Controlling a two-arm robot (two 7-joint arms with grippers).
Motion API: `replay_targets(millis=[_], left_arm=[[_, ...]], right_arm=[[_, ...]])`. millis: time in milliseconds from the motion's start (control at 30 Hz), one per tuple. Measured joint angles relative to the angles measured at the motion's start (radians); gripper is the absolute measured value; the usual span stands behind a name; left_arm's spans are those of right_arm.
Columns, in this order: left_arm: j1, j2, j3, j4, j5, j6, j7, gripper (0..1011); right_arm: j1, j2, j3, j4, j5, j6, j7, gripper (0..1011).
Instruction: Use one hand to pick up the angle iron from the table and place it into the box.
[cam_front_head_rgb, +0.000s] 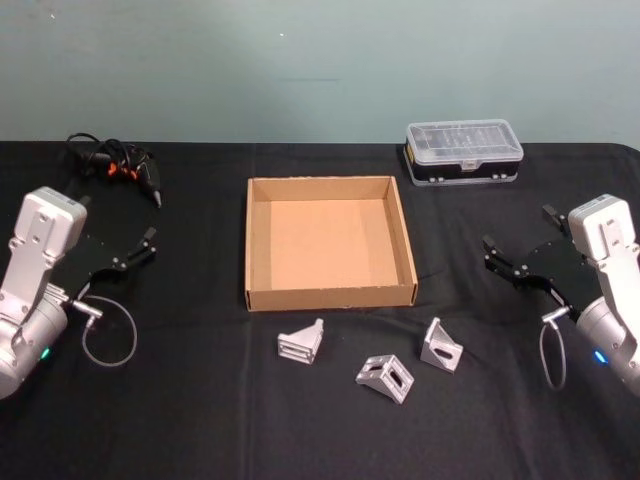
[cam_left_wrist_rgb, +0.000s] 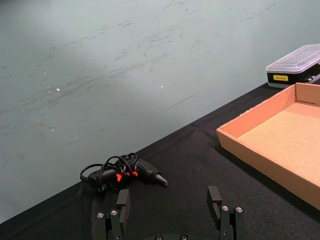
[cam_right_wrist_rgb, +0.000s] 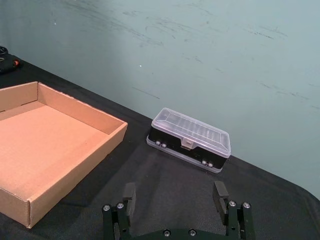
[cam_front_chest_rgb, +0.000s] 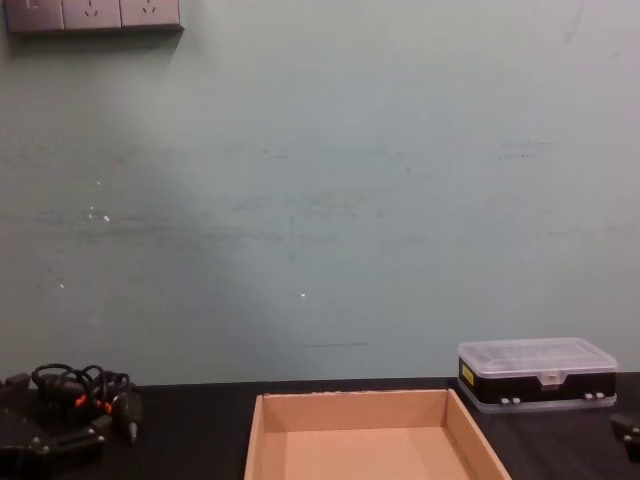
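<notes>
The left gripper and right gripper, fingers spread, flank the box and 3 angle irons.

A shallow tan cardboard box with low walls sits low in the middle on the black table. Behind its right corner, close to the pale green wall, stands a black plastic case with a clear lid. At the left lies a tangled black cable bundle with orange marks. Grey wall sockets show at upper left.

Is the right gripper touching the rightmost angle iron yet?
Apart. The head view shows bare table between the open right gripper and the rightmost angle iron, which lies in front of the box.
</notes>
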Motion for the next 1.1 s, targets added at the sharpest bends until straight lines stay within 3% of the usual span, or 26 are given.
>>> replay_targets(millis=[1100], left_arm=[[0.0, 0.0, 0.0, 0.0, 0.0, 0.0, 0.0, 1011]], right_arm=[[0.0, 0.0, 0.0, 0.0, 0.0, 0.0, 0.0, 1004]])
